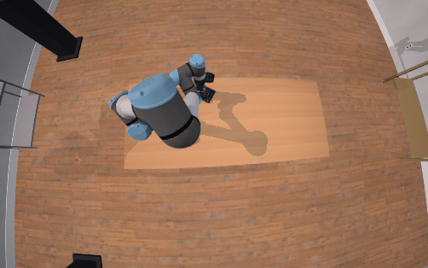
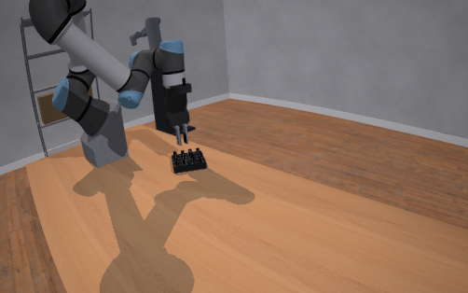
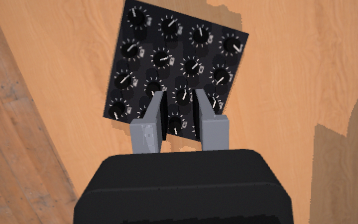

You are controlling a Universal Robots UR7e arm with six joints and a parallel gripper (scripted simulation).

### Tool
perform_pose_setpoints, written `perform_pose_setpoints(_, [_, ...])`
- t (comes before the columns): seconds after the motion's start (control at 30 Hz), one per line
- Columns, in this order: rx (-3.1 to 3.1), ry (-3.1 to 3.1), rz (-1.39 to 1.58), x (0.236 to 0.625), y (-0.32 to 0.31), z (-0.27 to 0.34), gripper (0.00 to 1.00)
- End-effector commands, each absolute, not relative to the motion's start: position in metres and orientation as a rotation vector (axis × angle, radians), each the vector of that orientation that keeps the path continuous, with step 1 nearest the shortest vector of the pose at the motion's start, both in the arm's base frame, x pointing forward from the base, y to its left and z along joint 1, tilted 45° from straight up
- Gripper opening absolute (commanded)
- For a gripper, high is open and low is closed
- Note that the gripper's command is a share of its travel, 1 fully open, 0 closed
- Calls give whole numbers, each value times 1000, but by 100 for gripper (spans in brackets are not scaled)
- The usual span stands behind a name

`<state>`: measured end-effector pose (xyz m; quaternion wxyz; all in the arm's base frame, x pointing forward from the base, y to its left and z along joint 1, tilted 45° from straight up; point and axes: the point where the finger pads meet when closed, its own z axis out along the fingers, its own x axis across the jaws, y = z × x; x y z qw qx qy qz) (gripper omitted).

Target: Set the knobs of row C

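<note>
The knob box (image 1: 207, 94) (image 2: 188, 161) (image 3: 150, 55) is a black square box with rows of black knobs, each with a white line. It stands flat on the wooden table (image 2: 303, 224) near the robot's base. My gripper (image 2: 182, 139) (image 3: 180, 105) hangs a short way above the box and points straight down. Its two grey fingers stand partly apart with nothing between them. In the wrist view they frame one knob (image 3: 183, 96) in the second row from the box's near edge, and the box lies turned at a slant. The printed names are too small to read.
The grey robot pedestal (image 2: 103, 140) stands on the table to the left of the box. A dark post (image 2: 160, 107) stands just behind the box. A metal shelf rack (image 2: 29, 70) is against the back wall. The arm's shadow falls across the table.
</note>
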<state>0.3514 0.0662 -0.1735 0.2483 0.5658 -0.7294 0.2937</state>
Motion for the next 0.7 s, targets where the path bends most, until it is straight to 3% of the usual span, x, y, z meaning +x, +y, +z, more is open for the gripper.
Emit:
perform_pose_setpoints(0.0, [1678, -1845, 733, 353, 67, -172, 46])
perform_pose_setpoints(0.67, [1955, -1453, 567, 355, 71, -170, 46])
